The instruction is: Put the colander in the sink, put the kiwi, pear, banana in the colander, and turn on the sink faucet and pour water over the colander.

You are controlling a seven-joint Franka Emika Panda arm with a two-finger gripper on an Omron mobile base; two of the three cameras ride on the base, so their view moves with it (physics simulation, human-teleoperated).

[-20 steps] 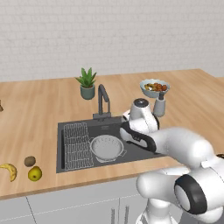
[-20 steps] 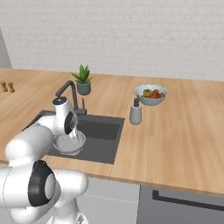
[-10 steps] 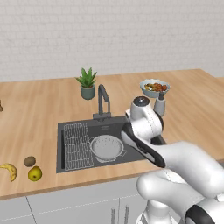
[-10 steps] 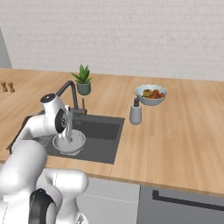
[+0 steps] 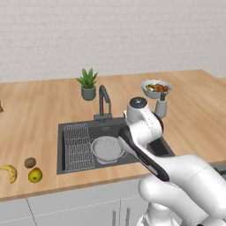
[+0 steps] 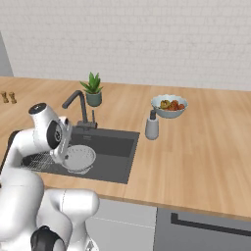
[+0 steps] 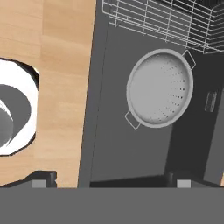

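Observation:
The pale perforated colander (image 5: 107, 148) (image 6: 79, 158) sits upright in the dark sink (image 5: 115, 130) (image 6: 116, 147), next to the wire rack (image 5: 79, 145). In the hand view the colander (image 7: 159, 87) lies ahead and to the right, with nothing in it. My gripper (image 7: 111, 181) hangs open above the sink's floor (image 7: 118, 144), and nothing is between its fingertips (image 7: 43, 178). On the counter left of the sink lie the brown kiwi (image 5: 30, 162), the yellow-green pear (image 5: 35, 175) and the banana (image 5: 9, 171). The dark faucet (image 5: 103, 101) (image 6: 78, 103) stands behind the sink, with no water running.
A potted plant (image 5: 87, 84) (image 6: 92, 90) stands behind the faucet. Right of the sink are a soap dispenser (image 5: 161, 106) (image 6: 152, 126) and a bowl of mixed fruit (image 5: 155, 88) (image 6: 169, 105). Two small shakers (image 6: 7, 97) stand at the far left.
My arm has lifted and swung away from the colander toward the left. The colander stays where it was in the sink. The gripper is still open.

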